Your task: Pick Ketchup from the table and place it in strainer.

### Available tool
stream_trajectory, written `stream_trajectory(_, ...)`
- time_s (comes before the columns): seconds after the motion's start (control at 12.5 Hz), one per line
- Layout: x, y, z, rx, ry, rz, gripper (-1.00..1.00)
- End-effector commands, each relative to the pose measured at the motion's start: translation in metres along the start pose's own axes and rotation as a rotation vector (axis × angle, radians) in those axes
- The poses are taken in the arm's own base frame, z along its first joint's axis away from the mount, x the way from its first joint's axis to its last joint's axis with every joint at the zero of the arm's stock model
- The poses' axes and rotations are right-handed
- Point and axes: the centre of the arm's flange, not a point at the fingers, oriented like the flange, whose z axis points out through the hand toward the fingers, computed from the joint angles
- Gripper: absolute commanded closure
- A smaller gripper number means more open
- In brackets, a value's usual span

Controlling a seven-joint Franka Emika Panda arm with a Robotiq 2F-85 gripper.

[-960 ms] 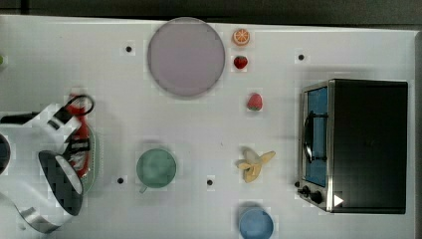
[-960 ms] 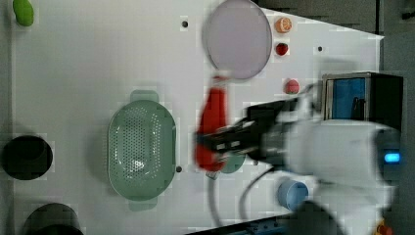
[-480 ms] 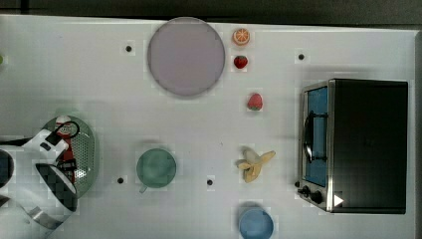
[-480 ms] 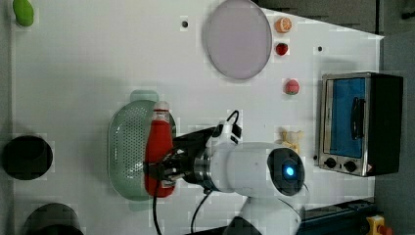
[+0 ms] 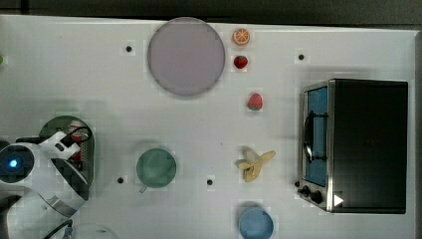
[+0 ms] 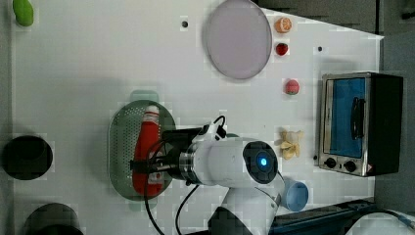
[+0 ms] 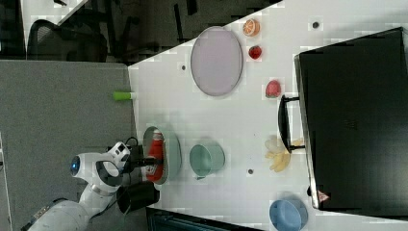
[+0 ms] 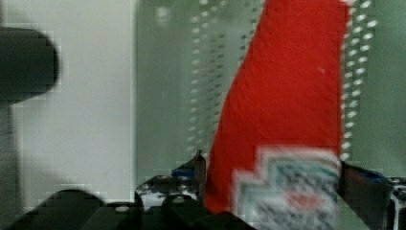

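The Ketchup (image 6: 147, 147), a red bottle with a white cap, lies lengthwise inside the pale green strainer (image 6: 120, 147) near the left view's lower left. My gripper (image 6: 147, 166) reaches over the strainer and straddles the bottle's lower body. In the wrist view the red Ketchup (image 8: 287, 96) rests on the perforated strainer (image 8: 167, 96) floor, with my gripper (image 8: 273, 167) open and one finger on each side of the label. The top view has the arm covering most of the strainer (image 5: 89, 149); a bit of the Ketchup (image 5: 74, 137) peeks out. In the right view the Ketchup (image 7: 155, 154) lies in the strainer (image 7: 173, 154).
A green cup (image 5: 156, 168) stands right of the strainer in the top view. Farther off are a purple plate (image 5: 185, 56), a banana (image 5: 254, 163), two strawberries (image 5: 255, 101), a blue cup (image 5: 256, 223) and a toaster oven (image 5: 353, 144). Two black round items (image 6: 27, 156) sit by the table edge.
The arm carried the Ketchup over the strainer and lowered it until it lies inside. The fingers have spread wider around the bottle.
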Motion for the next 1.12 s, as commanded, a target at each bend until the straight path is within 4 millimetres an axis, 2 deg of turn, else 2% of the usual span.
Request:
stream_trajectory(0.08,0.01,-0.008,-0.034,0.039,0.094,0.053,-1.0)
stream_trajectory(0.24,0.015,-0.007,-0.056,0.039,0.131,0.116,-1.0)
stream_trajectory(0.4,0.024,0.002,-0.098,0.016,0.19,0.155,-1.0)
stream_trajectory(0.56,0.033,0.023,-0.147,-0.058,0.215,0.209,-1.0)
stream_trajectory(0.8,0.039,0.07,-0.217,-0.156,0.168,0.361,-1.0)
stream_trajectory(0.96,0.046,0.113,-0.266,-0.168,0.155,0.49,-1.0)
stream_trajectory(1.12,0.053,0.165,-0.313,-0.156,0.183,0.613,-1.0)
